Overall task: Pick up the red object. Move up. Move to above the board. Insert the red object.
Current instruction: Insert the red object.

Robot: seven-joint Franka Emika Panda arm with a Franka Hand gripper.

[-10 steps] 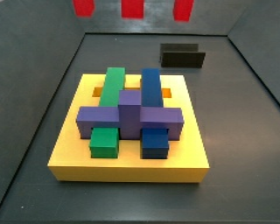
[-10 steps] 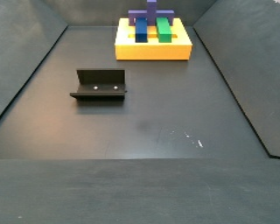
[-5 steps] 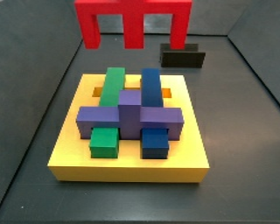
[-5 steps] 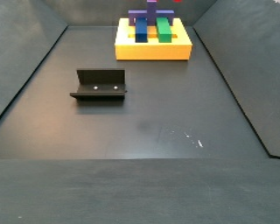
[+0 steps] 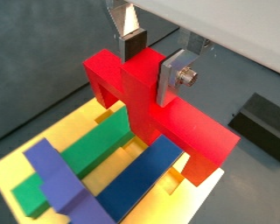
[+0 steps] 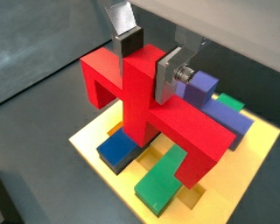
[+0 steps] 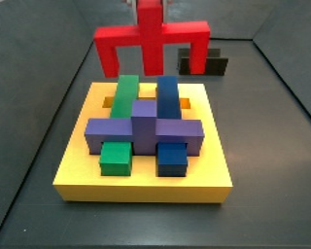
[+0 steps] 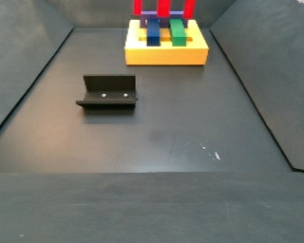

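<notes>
Two silver fingers (image 5: 168, 77) of mine are clamped on the central stub of the red object (image 5: 154, 109) — my gripper (image 5: 152, 59) has it held between the dark pads, and both wrist views show the grasp. In a side view, going left to right, the fixture (image 8: 106, 92) stands on the dark floor (image 8: 167, 142), well apart from the board (image 8: 167, 49) at the far end. The red object (image 8: 165, 8) hangs just above the board there, partly cut off by the frame edge. From the facing side view, the red object (image 7: 149, 44) is over the board's far edge, legs pointing down. Beneath it on the board (image 7: 145, 180): the green block (image 7: 124, 93) on the left, the purple cross (image 7: 144, 124) in the middle, the blue block (image 7: 167, 95) on the right — and the fixture (image 7: 208, 64) sits behind.
</notes>
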